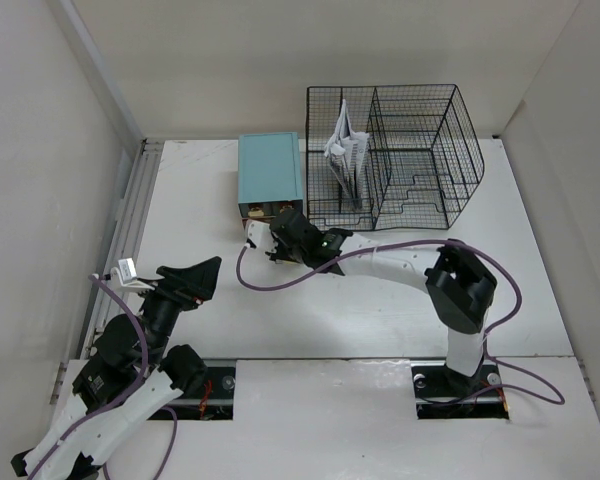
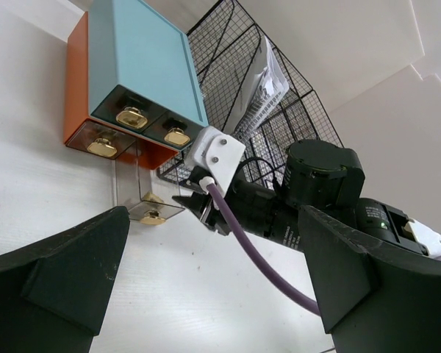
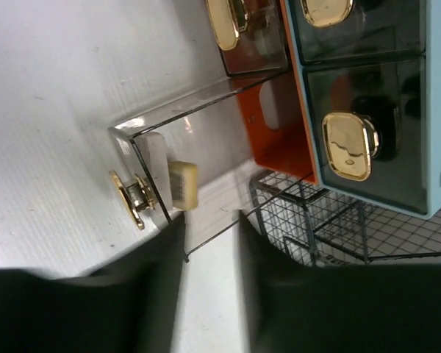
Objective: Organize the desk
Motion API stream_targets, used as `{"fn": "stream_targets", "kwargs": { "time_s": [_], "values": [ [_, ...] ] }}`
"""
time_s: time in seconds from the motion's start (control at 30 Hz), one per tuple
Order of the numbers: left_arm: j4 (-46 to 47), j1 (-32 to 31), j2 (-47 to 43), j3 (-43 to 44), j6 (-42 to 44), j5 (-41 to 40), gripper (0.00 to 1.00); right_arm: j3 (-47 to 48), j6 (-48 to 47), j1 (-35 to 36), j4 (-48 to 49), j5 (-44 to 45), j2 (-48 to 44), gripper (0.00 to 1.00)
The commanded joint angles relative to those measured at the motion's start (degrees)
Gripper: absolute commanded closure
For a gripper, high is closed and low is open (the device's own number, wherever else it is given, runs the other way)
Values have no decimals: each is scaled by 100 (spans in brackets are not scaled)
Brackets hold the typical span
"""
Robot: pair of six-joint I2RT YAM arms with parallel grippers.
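The white desk carries a teal drawer box with an orange side and gold knobs. Its lowest clear drawer stands pulled out, with a small cream block bearing a barcode inside, just behind the drawer's front wall. My right gripper hovers at the drawer's front corner, its dark fingers apart with the drawer's rim showing between them; it also shows from above. My left gripper stands wide open over the desk's left part, holding nothing and facing the box and the drawer.
A black wire rack stands at the back right beside the box, with folded papers in its left compartment. A metal rail runs along the desk's left edge. The right arm's purple cable loops between the grippers.
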Motion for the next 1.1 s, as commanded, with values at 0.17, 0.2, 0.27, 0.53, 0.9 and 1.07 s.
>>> {"fn": "stream_targets", "kwargs": {
  "time_s": [0.17,0.2,0.27,0.53,0.9,1.07],
  "values": [
    [173,-22,-1183,93,125,18,2,213,92,-125,-111,-2358,-482,100],
    [173,-22,-1183,93,125,18,2,308,-3,-273,-513,-2818,-421,100],
    [173,-22,-1183,93,125,18,2,467,-214,-379,-823,-3453,-238,100],
    [173,-22,-1183,93,125,18,2,1012,-146,-696,-1661,-4083,704,100],
    [173,-22,-1183,146,125,18,2,1303,839,-758,-245,-1076,1267,100],
    [173,-22,-1183,146,125,18,2,1688,839,-889,116,-248,1521,100]
  ]
}}
